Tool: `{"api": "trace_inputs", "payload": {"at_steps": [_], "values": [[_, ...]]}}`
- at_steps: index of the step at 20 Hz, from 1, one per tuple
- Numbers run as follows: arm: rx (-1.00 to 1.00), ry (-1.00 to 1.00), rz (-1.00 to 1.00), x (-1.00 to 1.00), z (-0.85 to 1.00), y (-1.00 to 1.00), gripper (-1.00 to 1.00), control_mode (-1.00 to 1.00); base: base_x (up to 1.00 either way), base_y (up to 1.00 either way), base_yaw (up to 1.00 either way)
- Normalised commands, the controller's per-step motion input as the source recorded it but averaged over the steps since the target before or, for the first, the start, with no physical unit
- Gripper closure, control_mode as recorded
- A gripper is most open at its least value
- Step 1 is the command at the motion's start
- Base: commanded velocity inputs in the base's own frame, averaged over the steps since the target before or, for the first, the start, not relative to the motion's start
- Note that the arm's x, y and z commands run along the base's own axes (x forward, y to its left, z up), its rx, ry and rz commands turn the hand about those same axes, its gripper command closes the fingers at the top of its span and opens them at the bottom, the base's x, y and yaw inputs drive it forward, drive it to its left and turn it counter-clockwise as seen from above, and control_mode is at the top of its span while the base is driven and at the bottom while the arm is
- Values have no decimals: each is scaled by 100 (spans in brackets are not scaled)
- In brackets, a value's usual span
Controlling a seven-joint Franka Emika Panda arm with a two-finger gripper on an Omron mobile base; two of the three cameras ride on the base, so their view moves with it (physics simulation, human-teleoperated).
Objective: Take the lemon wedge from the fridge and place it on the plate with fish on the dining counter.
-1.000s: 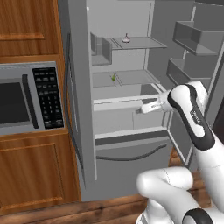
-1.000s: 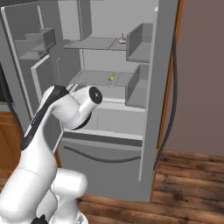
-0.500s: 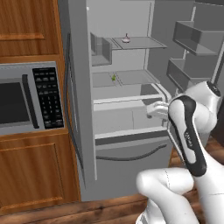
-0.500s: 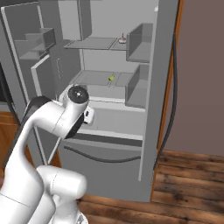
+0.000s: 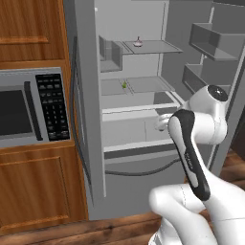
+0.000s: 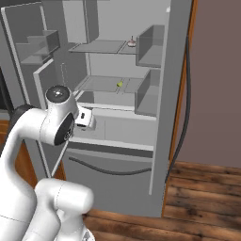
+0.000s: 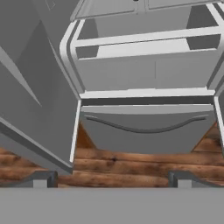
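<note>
The fridge [image 5: 143,95] stood with both doors swung wide. The lemon wedge [image 5: 124,85] lay on the middle shelf [image 5: 148,83], toward the left part of it, well back from the front lip; in the right base view the same lemon wedge [image 6: 120,84] sat near the centre of that shelf. It was too small to judge which way its long axis ran.

The claw [image 7: 111,177] was released, its two finger tips [image 7: 41,178] standing wide apart with nothing between them. It pointed down at the freezer drawer [image 7: 144,131] and the wood floor [image 7: 131,168], below the lower shelf's front edge.

So the move ahead turned on this: from the wrist [image 5: 165,122] in the left base view, the wedge lay at about 11 o'clock, higher and deeper into the cabinet, well apart from the claw. The hand would probably need to lift and tilt forward before reaching in.

The shelf around the wedge looked bare. A small pinkish item [image 5: 138,42] sat on the top shelf, well above. The shelf overhead and the door bins [image 5: 210,43] at 2 o'clock were the edges to mind.
</note>
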Motion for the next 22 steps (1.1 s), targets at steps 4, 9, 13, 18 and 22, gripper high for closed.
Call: {"api": "trace_inputs", "payload": {"at_steps": [4,9,13,18,22], "values": [[-1,1,-2,0,0,0,-100,-100,0,0,0],[-5,11,-16,4,0,2,-100,-100,0,0,0],[0,1,-5,-6,0,-11,-100,-100,0,0,0],[0,0,0,7,-2,-1,-100,100,23,0,0],[0,0,0,0,0,0,-100,100,74,-4,0]]}}
